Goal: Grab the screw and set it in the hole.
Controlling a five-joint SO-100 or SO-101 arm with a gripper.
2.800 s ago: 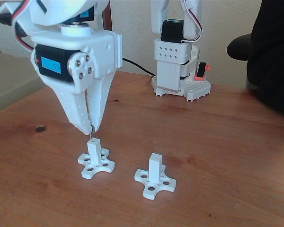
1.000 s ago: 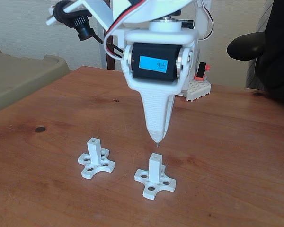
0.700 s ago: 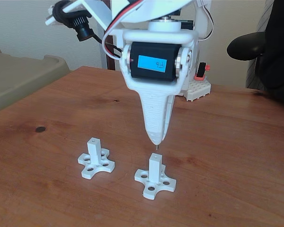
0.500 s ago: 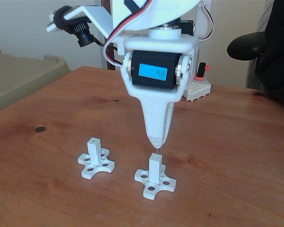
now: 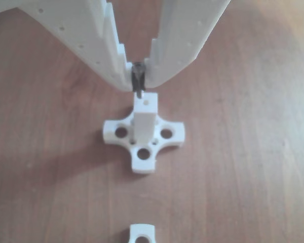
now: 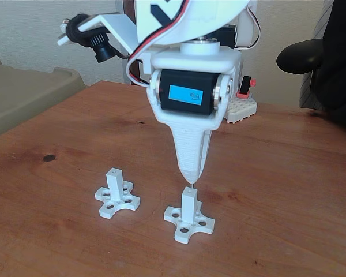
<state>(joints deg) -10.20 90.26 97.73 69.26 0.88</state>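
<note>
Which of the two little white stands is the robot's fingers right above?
The stand on the right in the fixed view. The fingers hang directly over its post, pinching the screw just above the top. The left stand sits off to the side.

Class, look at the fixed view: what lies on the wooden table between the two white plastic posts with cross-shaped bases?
Nothing: the fixed view shows bare wooden table between the left post and the right post.
</note>
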